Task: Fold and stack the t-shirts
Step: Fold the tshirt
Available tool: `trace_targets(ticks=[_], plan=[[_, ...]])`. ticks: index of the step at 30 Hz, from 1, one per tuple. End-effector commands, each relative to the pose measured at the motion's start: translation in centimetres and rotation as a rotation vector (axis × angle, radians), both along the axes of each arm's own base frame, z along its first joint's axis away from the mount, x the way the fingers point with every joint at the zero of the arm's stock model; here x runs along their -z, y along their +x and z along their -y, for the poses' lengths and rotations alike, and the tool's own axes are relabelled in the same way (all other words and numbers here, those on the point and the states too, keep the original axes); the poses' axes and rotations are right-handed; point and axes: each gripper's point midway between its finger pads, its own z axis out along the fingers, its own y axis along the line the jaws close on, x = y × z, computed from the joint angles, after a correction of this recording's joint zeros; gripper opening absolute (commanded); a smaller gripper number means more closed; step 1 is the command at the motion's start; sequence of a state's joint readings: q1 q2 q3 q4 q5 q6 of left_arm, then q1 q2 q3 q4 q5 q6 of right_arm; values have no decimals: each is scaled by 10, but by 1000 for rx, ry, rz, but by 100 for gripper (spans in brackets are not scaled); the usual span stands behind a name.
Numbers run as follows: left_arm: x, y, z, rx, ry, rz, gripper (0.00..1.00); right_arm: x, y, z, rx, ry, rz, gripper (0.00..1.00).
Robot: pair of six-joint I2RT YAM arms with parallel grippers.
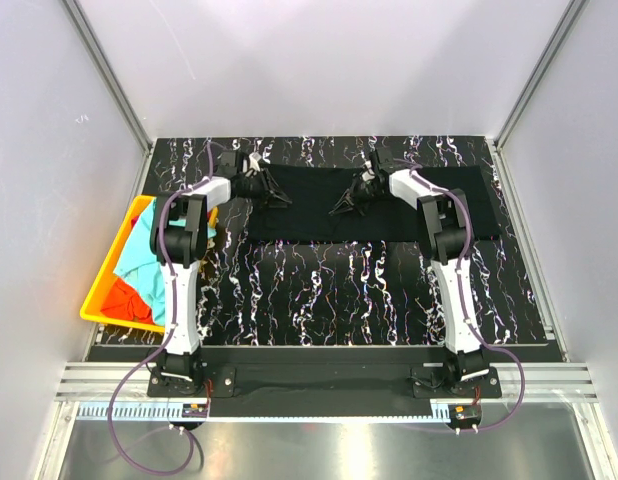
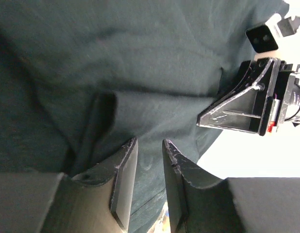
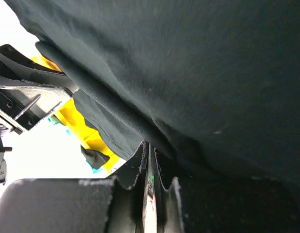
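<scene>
A large black t-shirt (image 1: 309, 215) lies spread across the far part of the table. It fills the left wrist view (image 2: 140, 58) and the right wrist view (image 3: 213, 73). My left gripper (image 1: 279, 197) hovers over the shirt's left part. Its jaws (image 2: 150, 141) stand apart, open, with only cloth showing beyond the gap. My right gripper (image 1: 341, 207) is near the shirt's middle, shut (image 3: 151, 145) with its tips empty, against the black cloth. A turquoise t-shirt (image 1: 139, 250) and an orange-red t-shirt (image 1: 129, 300) lie crumpled in the bin.
The yellow plastic bin (image 1: 107, 262) stands at the table's left edge, and a bit of it shows past the cloth (image 3: 75, 119). The table has a black marbled top (image 1: 339, 290). Grey walls with metal frame posts close in the left, right and far sides.
</scene>
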State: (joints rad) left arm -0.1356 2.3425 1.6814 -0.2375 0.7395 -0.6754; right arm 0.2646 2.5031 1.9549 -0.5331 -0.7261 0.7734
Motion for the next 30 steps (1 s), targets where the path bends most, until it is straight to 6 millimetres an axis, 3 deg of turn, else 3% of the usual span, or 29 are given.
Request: trace_targets(ticks=[1,4,5,7,8,9,11,12,14,17,21,24,27,30], plan=[[-3,23,-12,-26,34,75,33,5,20,36,49,-52,67,12],[-17,29,-16,9,62,122,29,-3,22,50,41,-24,79,18],[-20,25,-18,19,81,109,29,-19,23,50,31,-6,106,21],[-51,35,-24,24,118,191,31,-38,19,53,19,4,119,28],[-72,34,-26,26,129,225,34,-56,19,55,8,-2,157,38],[-85,35,-27,18,136,243,34,-64,14,58,3,-16,151,43],[-105,30,-26,4,139,267,37,-91,9,64,-10,-40,206,52],[-119,23,-25,-11,151,282,40,-90,2,70,-6,-77,189,61],[-140,12,-22,-28,171,314,42,-105,-4,85,-4,-127,225,66],[-120,-16,-9,-59,235,241,42,-96,-15,117,15,-253,210,68],[-95,-48,27,-54,336,199,43,-73,-26,167,9,-527,162,70],[-80,-55,43,-87,407,187,47,-64,-20,195,2,-696,163,71],[-64,-52,56,-109,421,162,48,-54,-13,209,-9,-780,165,72],[-38,-46,55,-126,449,117,48,-36,-12,222,-35,-856,136,72]])
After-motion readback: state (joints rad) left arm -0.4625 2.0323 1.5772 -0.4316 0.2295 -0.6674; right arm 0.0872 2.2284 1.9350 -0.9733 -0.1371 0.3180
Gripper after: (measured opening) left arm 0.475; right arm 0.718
